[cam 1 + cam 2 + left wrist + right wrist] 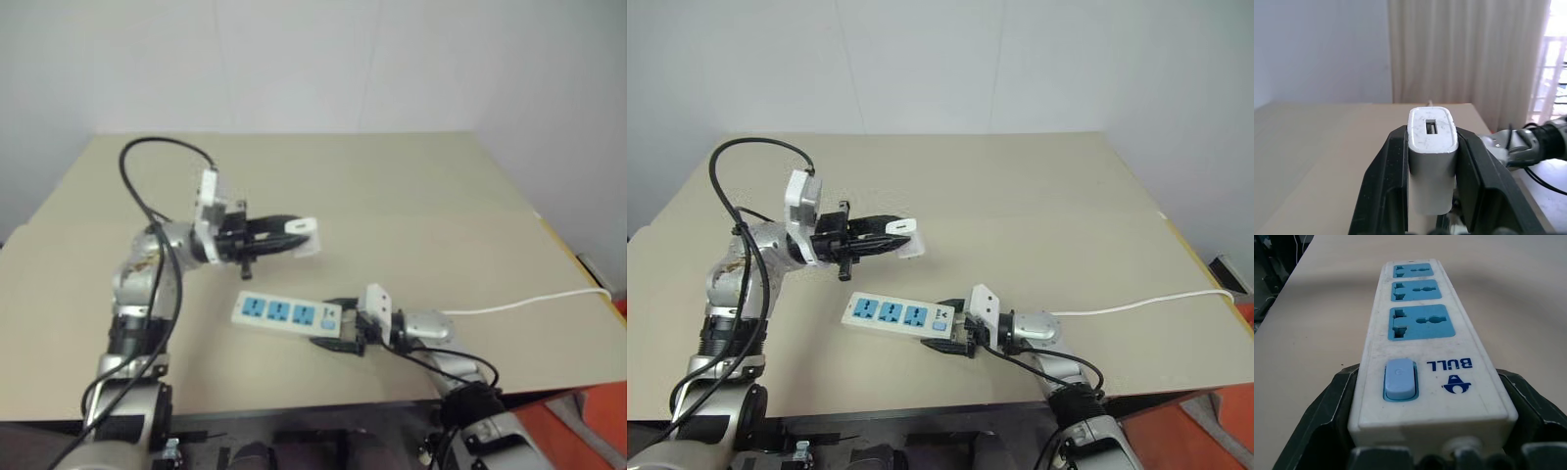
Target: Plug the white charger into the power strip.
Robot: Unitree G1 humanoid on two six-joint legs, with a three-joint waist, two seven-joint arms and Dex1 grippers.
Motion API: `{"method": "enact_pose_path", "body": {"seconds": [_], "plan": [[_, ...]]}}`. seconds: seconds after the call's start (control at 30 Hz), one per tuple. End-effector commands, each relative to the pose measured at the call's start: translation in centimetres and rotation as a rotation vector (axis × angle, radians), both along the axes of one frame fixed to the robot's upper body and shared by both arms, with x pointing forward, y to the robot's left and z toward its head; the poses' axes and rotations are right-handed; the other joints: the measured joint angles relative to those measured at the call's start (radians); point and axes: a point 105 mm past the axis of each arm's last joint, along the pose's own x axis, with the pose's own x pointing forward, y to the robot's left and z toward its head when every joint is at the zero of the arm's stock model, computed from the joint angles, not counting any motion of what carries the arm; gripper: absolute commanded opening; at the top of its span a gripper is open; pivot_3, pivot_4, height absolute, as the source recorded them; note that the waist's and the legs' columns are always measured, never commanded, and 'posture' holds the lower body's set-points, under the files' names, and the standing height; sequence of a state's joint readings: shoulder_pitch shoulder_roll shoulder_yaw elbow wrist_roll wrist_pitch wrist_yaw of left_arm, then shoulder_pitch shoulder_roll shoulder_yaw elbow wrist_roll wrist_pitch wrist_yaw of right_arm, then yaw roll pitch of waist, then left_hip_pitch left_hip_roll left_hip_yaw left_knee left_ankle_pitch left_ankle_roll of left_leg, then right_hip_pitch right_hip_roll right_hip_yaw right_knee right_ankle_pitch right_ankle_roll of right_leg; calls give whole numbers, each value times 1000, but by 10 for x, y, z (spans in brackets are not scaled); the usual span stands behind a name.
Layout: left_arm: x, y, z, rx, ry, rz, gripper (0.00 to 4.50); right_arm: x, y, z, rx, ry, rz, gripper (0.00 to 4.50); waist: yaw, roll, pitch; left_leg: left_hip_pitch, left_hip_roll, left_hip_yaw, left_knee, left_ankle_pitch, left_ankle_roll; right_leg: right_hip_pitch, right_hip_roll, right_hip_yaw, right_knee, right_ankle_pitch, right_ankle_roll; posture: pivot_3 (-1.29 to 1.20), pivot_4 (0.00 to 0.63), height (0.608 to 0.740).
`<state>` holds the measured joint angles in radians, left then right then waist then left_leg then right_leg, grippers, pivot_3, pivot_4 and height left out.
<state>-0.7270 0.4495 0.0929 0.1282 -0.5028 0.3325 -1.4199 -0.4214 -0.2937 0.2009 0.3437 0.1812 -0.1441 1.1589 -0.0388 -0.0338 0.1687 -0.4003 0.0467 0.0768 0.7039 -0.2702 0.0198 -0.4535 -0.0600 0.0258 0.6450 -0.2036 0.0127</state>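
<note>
The left claw (294,235) pinches the white charger (1432,156) above the surface (421,196). Near the surface's front edge, the right claw (338,333) clamps the switch end of the power strip (284,313).

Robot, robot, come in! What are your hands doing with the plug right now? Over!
Left pincer shut on white charger, held above the table. Right pincer shut on power strip, switch end. All three sockets free, nothing in the way.

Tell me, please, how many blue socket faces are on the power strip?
3, in a row along the power strip: one next to the switch, one in the middle, one at the far end. All are empty, none hidden.
</note>
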Motion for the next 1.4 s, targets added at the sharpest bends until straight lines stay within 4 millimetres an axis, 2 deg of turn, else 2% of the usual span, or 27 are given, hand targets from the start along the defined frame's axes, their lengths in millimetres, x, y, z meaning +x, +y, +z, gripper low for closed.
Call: {"method": "enact_pose_path", "body": {"seconds": [0.03, 0.13, 0.33, 0.5, 0.7, 0.77, 0.9, 1.4], "plan": [[-12, -1, 2, 18, -53, -68, 992, -2, 5, 12, 43, -21, 49, 3442, -2, 0, 0, 0, 0, 0, 0, 0, 0, 0, 0, 0, 0, 0, 0, 0, 150, 740], [-13, 0, 4, 11, -42, -72, 992, -3, 2, 13, 44, -8, 95, 3442, -4, 0, 0, 0, 0, 0, 0, 0, 0, 0, 0, 1, 0, 0, 0, 0, 150, 740], [-14, 3, 7, 18, -46, -69, 992, 10, -10, 22, 6, -33, 154, 3442, -3, 0, 0, 1, 0, 0, 0, 0, 0, 0, 0, 1, 0, 0, 0, 0, 150, 740], [-20, 7, 6, 20, -48, -63, 992, 12, -15, 7, -46, 1, 170, 3442, -3, 0, 0, 0, 0, 0, 0, 0, 0, 0, 0, 1, 0, 0, 0, 0, 150, 740], [-31, 5, -3, 44, -58, -69, 992, 9, -11, -11, -58, 34, 180, 3442, -6, 0, 0, 6, 1, 1, 0, 0, 0, 6, 0, 1, -2, 0, 0, 0, 150, 740], [-33, 4, -4, 41, -47, -72, 992, 8, -10, -13, -59, 39, 184, 3442, -4, 0, 0, 15, 1, 1, -3, -1, 1, 16, 1, 0, -4, 0, 0, 0, 150, 740], [-37, 3, -6, 45, -27, -78, 992, 6, -10, -16, -59, 48, 188, 3442, -6, 0, 0, 21, 1, 2, -6, -1, 1, 19, 1, 1, -5, 0, 0, 0, 150, 740], [-35, -13, -33, 87, 10, -92, 992, 7, -10, -16, -68, 53, 178, 3442, -5, -1, 0, 22, 1, 4, -7, -1, 1, 19, 1, 3, -5, -1, 0, 0, 150, 740]]}}
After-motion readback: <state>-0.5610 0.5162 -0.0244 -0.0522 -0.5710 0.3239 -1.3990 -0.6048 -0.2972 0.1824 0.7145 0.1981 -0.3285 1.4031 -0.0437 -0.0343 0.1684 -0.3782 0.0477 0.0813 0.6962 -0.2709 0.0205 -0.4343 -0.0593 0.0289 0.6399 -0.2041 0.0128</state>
